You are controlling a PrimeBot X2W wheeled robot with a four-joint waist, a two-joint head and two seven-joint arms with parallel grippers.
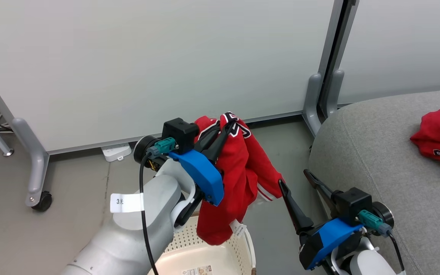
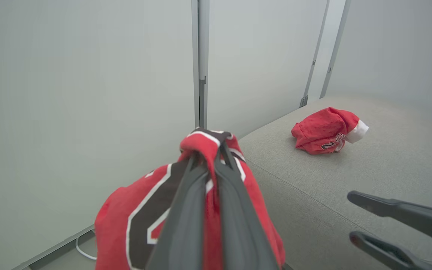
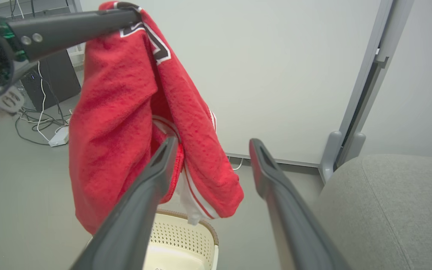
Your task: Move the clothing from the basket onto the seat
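Starting at your left, the left gripper (image 1: pixel 225 129) is clamped shut on the top of a red jersey (image 1: pixel 242 172). The jersey hangs free in a long fold, and its lower end dangles above the far rim of the basket (image 1: pixel 189 244), clear of the basket walls. To its right, the right gripper (image 1: pixel 294 177) has its fingers spread wide with nothing between them, just beside the jersey's hem and close to the left edge of the seat (image 1: pixel 376 164). Farther right, a second red garment (image 1: pixel 439 133) lies bunched on the seat top, well in from that left edge.

I judge you are mid-carry: the lift out of the basket is done and the drop is not. The next move calls for closing the right gripper on the jersey, and only then opening the left.

Count: two red garments, one basket, one seat, two grippers. You cannot tell whether more clothing remains lower in the basket.
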